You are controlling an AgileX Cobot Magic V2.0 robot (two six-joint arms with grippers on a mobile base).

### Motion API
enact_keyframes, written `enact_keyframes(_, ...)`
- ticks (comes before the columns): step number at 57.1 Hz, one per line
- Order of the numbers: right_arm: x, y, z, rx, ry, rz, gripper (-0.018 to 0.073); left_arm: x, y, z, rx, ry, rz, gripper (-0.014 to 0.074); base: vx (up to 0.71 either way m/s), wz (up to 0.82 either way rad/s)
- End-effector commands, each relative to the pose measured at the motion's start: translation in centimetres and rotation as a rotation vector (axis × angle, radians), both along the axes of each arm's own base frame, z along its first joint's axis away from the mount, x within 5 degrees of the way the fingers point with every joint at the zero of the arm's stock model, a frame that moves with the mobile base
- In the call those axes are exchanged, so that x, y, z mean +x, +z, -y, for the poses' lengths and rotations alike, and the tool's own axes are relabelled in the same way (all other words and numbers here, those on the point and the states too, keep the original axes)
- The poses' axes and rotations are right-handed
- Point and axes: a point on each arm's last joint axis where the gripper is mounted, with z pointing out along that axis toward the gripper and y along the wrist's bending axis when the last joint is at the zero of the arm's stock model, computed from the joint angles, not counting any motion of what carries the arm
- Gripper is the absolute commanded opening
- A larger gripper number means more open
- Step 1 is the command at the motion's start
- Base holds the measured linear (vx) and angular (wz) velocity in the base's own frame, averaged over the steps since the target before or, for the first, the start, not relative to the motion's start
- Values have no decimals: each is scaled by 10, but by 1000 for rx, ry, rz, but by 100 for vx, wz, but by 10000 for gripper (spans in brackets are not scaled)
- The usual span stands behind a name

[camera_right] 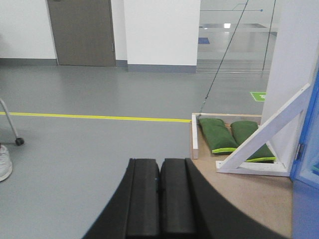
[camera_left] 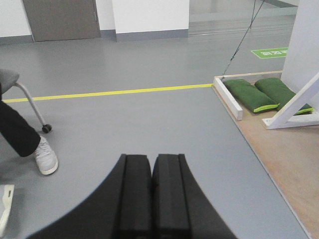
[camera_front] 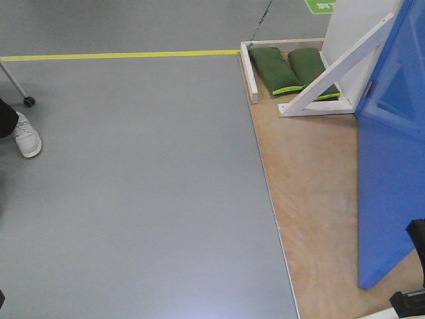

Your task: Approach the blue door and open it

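The blue door [camera_front: 388, 166] is a glossy bright-blue panel standing on the plywood platform [camera_front: 312, 193] at the right of the front view, its free edge swung toward me. Its handle is out of view. A strip of the same blue door [camera_right: 306, 164] shows at the right edge of the right wrist view. My left gripper [camera_left: 151, 160] is shut with nothing between its black fingers, held over grey floor. My right gripper [camera_right: 159, 164] is likewise shut and empty, level with the platform's left edge.
A white wooden brace [camera_front: 332, 80] props the door frame, with two green sandbags [camera_front: 292, 70] behind it. A yellow floor line [camera_front: 119, 55] crosses the grey floor. A person's white shoe [camera_front: 26, 136] and a chair caster [camera_front: 29, 102] are at the far left.
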Motion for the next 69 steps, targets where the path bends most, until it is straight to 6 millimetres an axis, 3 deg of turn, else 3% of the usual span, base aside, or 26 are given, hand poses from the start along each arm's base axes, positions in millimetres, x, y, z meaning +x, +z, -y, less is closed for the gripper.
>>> enact_keyframes(1, 0, 8, 1, 8, -7, 97, 12, 0, 17, 1, -9, -11, 122, 73, 32, -11)
enact_keyframes(41, 0, 8, 1, 8, -7, 97, 12, 0, 17, 1, -9, -11, 122, 73, 29, 5)
enact_keyframes(69, 0, 8, 1, 8, -7, 97, 12, 0, 17, 1, -9, -11, 122, 73, 9, 4)
